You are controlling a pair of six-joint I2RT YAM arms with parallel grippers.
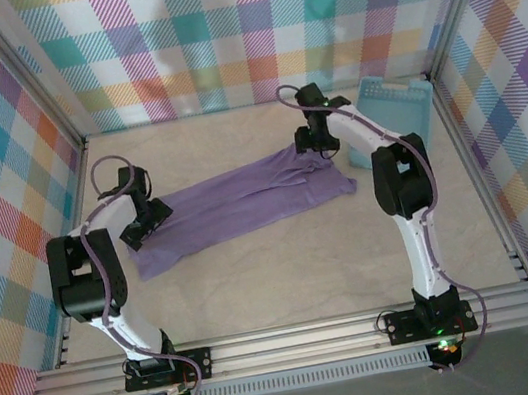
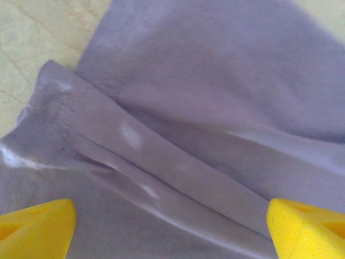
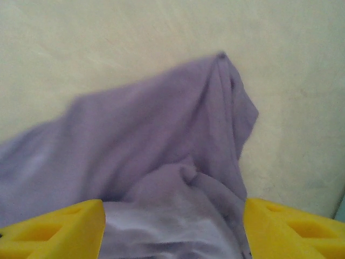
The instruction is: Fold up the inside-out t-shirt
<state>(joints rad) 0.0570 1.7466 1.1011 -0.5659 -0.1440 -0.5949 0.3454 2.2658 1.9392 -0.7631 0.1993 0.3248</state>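
Left gripper (image 2: 171,229) spread wide over t-shirt (image 1: 245,203) left end, right gripper (image 3: 173,229) apart over bunched right end

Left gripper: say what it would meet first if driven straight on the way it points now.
The left gripper would first meet the t-shirt: a raised fold of the purple cloth runs between its open jaws. It looks close, though the wrist view does not settle how much gap is left.

Lavender-purple fabric t-shirt (image 1: 245,206) spread across table (image 1: 289,285) middle, left end nearer front edge. Light blue slotted plastic basket (image 1: 397,114) in far right corner, right of shirt. Left gripper (image 2: 171,221) over shirt's left end, right gripper (image 3: 173,226) over right end.
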